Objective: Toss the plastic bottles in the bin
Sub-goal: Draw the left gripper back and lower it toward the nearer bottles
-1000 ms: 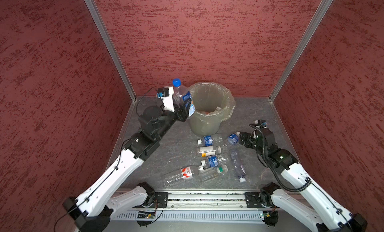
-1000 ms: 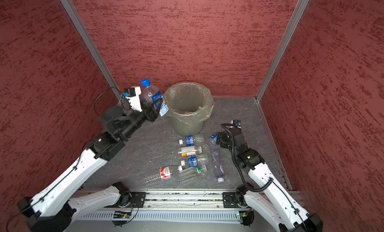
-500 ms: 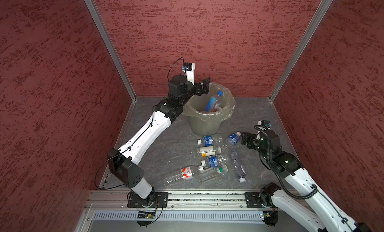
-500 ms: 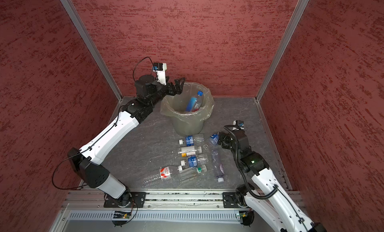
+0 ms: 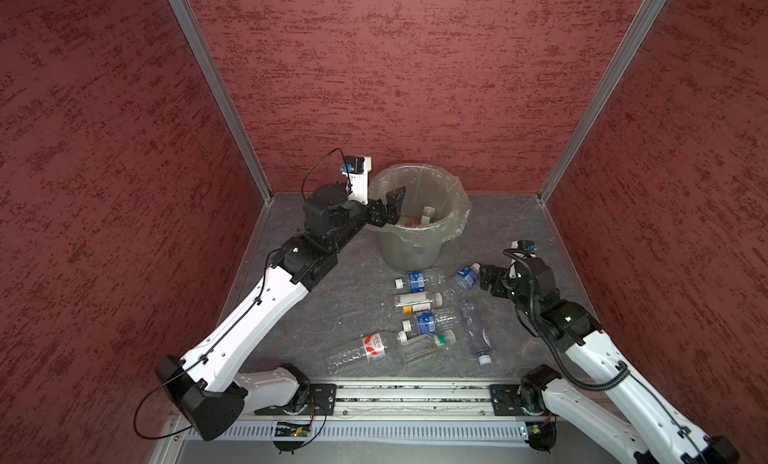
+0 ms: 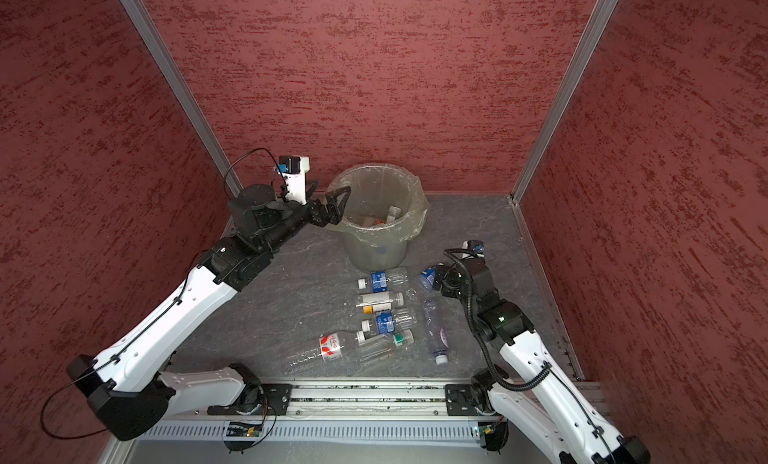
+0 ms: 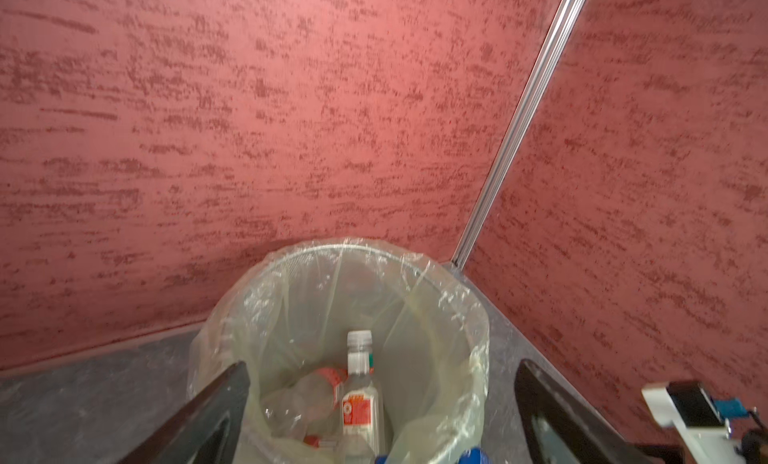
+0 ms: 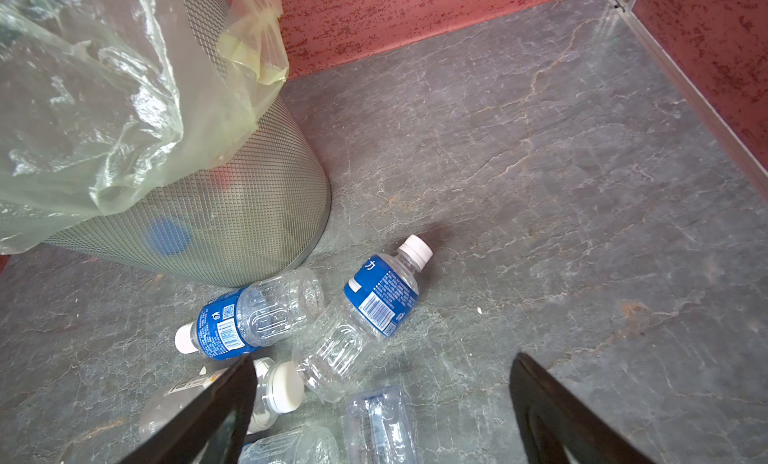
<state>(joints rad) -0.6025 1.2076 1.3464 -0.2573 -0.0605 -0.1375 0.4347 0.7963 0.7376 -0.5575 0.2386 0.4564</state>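
Observation:
The bin (image 5: 409, 249), a grey mesh bucket with a clear liner, stands at the back. My left gripper (image 5: 392, 208) hangs open and empty over its left rim. In the left wrist view the bin (image 7: 457, 291) holds a white-capped bottle with a red label (image 7: 360, 403) among other plastic bottles. Several more lie on the floor in front of it. My right gripper (image 5: 484, 277) is open, well above the floor near a blue-labelled bottle (image 5: 465, 277). In the right wrist view that bottle (image 8: 380, 295) lies just ahead of the gripper (image 8: 384, 362), and nothing is between the fingers.
Floor bottles include a blue-labelled one (image 5: 419, 279) against the bin's foot, a white-capped one (image 5: 417, 301), a long red-labelled one (image 5: 365, 349), a green-capped one (image 5: 424, 343) and a clear one (image 5: 473, 329). Red walls close in three sides. A rail (image 5: 415, 393) runs along the front.
The left arm swung a blue-capped bottle from beside the bin to over it, opened, and the bottle dropped inside. The gripper has since drawn back to the left rim. The right gripper barely shifted.

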